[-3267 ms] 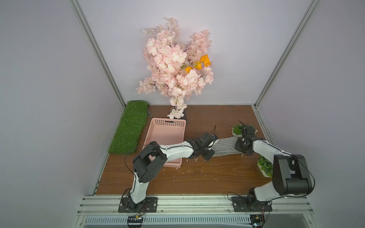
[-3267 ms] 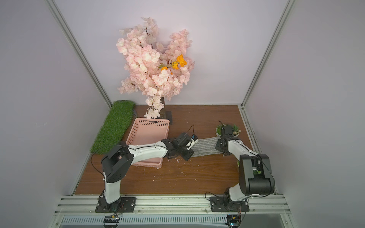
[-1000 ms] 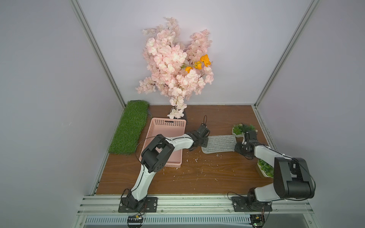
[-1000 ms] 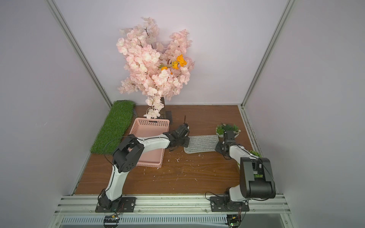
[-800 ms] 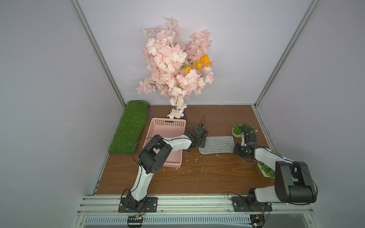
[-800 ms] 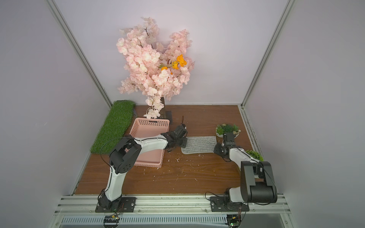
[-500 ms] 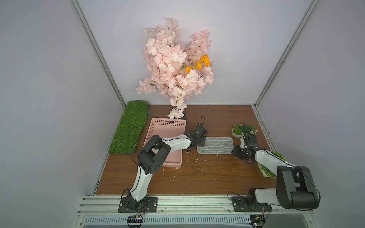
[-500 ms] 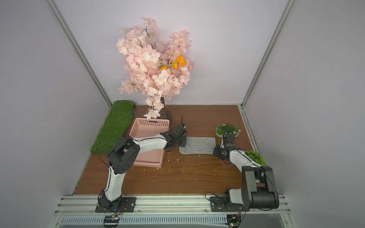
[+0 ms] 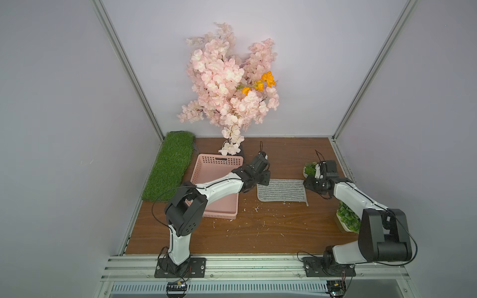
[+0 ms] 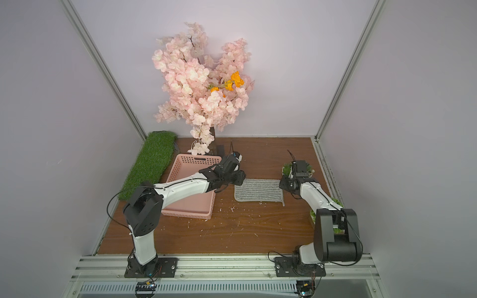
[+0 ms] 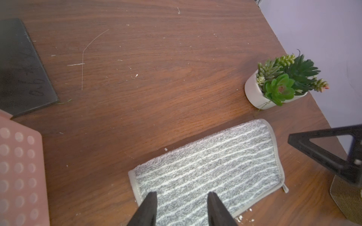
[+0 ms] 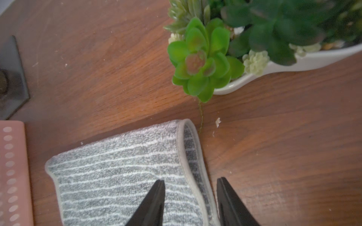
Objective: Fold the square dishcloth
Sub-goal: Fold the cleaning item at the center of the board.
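Squarely between left hand (image 11: 182, 193) and right hand (image 12: 191, 181) — both parted (gripping nothing) — lies the dishcloth (image 9: 281, 190).

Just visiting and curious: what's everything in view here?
square dishcloth: one, grey white-striped, folded flat mid-table
basket: one, pink, beside the cloth's left end
grass mat: one, green, left table edge
blossom branch: one, pink with orange flowers, at back
succulent pots: two, white, right side
table: one, brown wood, crumb-speckled
left gripper: one, black, open over cloth's left end
right gripper: one, black, open at cloth's right edge
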You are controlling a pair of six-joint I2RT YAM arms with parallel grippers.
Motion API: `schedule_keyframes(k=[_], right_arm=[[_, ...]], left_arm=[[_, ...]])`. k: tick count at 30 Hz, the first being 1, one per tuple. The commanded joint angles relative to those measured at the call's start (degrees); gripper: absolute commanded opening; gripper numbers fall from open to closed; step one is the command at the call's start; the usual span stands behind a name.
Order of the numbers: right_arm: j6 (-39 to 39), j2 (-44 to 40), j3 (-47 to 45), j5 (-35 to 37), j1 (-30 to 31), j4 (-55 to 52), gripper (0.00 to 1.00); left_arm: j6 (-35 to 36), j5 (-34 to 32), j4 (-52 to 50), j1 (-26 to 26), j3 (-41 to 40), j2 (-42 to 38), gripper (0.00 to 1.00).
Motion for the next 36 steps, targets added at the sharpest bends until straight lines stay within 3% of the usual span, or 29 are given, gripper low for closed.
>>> schedule_keyframes(k=[1, 7, 18, 21, 26, 36], right_arm=[[-1.6, 2.9, 1.6, 0.0, 0.0, 0.8, 0.46], [-1.2, 7.5, 2.0, 0.1, 0.0, 3.3, 0.41], [-0.1, 12.0, 2.4, 2.7, 0.0, 5.4, 0.21], [0.1, 12.5, 2.4, 1.7, -0.1, 5.1, 0.2], [0.6, 10.8, 2.0, 1.9, -0.1, 3.4, 0.28], [1.1, 10.0, -0.2, 1.8, -0.1, 2.9, 0.29]], left_arm=[[-1.4, 2.0, -0.5, -0.7, -2.2, 0.2, 0.43], [-2.6, 4.3, 1.8, -2.5, -4.6, 1.3, 0.41], [-4.8, 3.7, 3.2, -2.5, -8.1, 4.1, 0.34], [-4.8, 3.3, 3.3, -2.6, -8.9, 3.9, 0.33], [-4.5, 2.9, 2.3, -2.6, -9.1, 2.9, 0.33], [-7.0, -6.6, -2.8, -3.9, -8.3, -0.2, 0.35]])
